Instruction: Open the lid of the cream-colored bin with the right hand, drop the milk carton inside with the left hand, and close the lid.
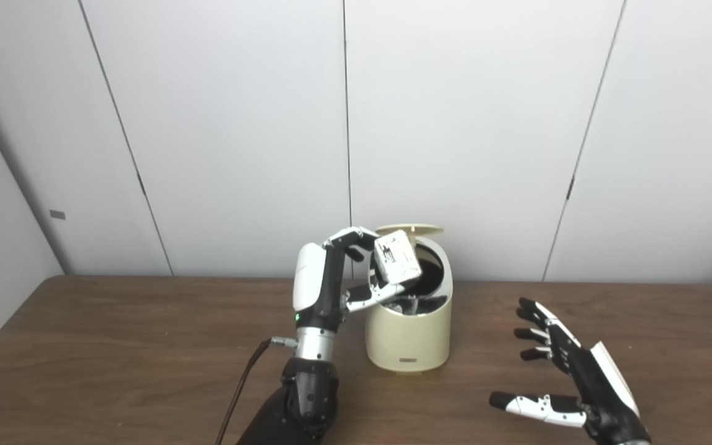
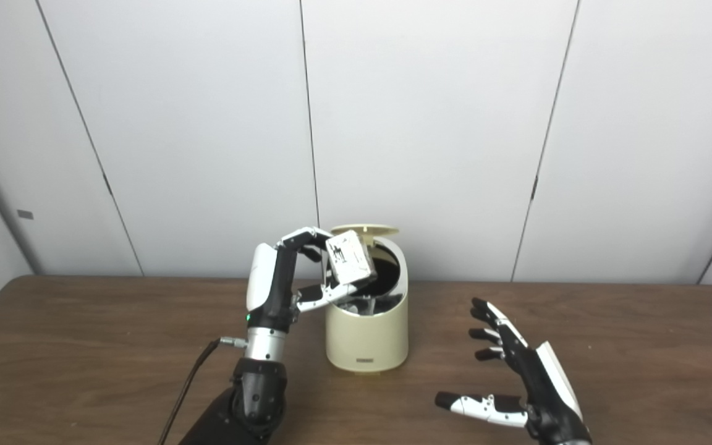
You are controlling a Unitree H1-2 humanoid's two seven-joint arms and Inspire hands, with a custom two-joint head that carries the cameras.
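Observation:
The cream-colored bin point(image 1: 410, 337) stands on the brown table, its round lid point(image 1: 410, 229) tipped up at the back and its dark opening showing. A small white milk carton point(image 1: 397, 257) with dark print is tilted over the bin's mouth. My left hand point(image 1: 356, 269) is shut on the carton, fingers over its top and thumb beneath it. To the right of the bin, apart from it, my right hand point(image 1: 563, 377) hovers low over the table, open with fingers spread and holding nothing.
The brown wooden table point(image 1: 115, 346) stretches left and right of the bin. A black cable point(image 1: 241, 386) runs along my left forearm. White wall panels point(image 1: 455, 123) rise directly behind the bin.

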